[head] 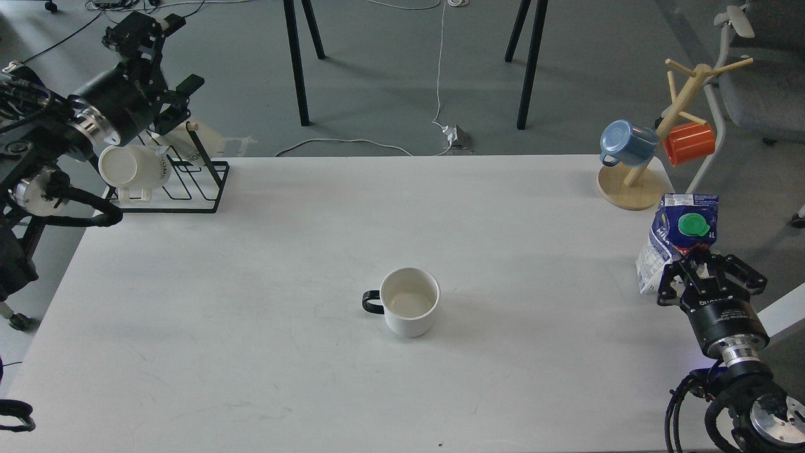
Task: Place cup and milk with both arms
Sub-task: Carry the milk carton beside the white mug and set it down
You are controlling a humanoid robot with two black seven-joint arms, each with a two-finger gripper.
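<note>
The white counter (251, 352) fills most of the view, bare across its middle but for the cup.

The left arm (113, 107) comes in at the upper left, raised over the counter's far left corner. The left jaws (165, 38) point up and away; one finger shows pale at the tip and another dark beside it, but I cannot tell whether they are open or closed, and nothing is seen between them.

The right arm (729, 333) rises from the lower right corner. The right jaws (688, 259) are closed around the lower side of the milk (676, 242), one black finger on each side of the carton. The milk is tilted, its green cap (693, 224) facing up, at the counter's right edge.

Below the left jaws, a black wire rack (195, 182) holds cream mugs (133, 168) lying on their sides.

Beyond the right jaws, at the far right corner, a wooden mug tree (666, 126) carries a blue mug (626, 143) and an orange mug (690, 143).

The cup (410, 302) stands upright near the counter's middle, well apart from both jaws, left of the right jaws and far below the left ones. Its black handle points left.
</note>
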